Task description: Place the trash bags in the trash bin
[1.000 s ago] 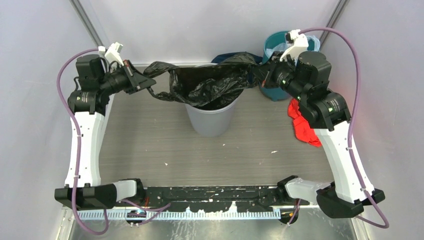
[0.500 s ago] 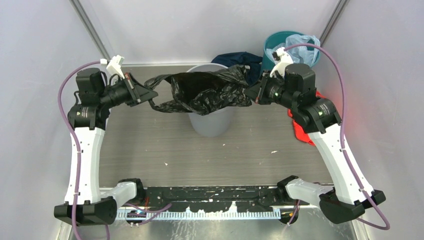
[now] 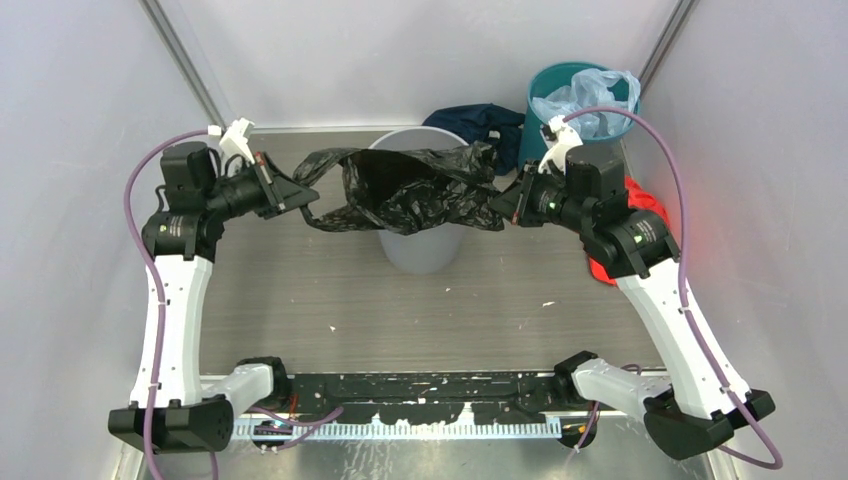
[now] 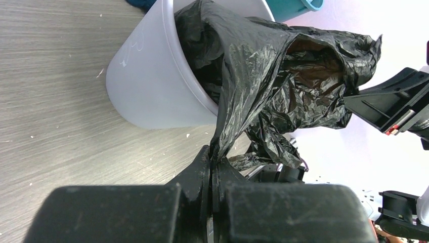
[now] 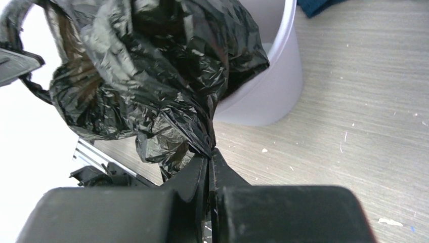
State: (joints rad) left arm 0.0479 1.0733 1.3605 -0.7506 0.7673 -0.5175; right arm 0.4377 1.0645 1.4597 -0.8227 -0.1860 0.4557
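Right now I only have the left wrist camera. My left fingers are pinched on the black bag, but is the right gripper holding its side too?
Observer: Yes. The right wrist view shows the right gripper shut on a gathered fold of the trash bag.
Operator: Is the bag lined up over the bin?
Observer: From above, it is stretched between the left gripper and the right one. Its middle covers much of the grey trash bin's opening, and the far rim shows.
Operator: Anything close to the right side?
Observer: A red cloth lies partly under the right arm, and a teal bin stands behind it.
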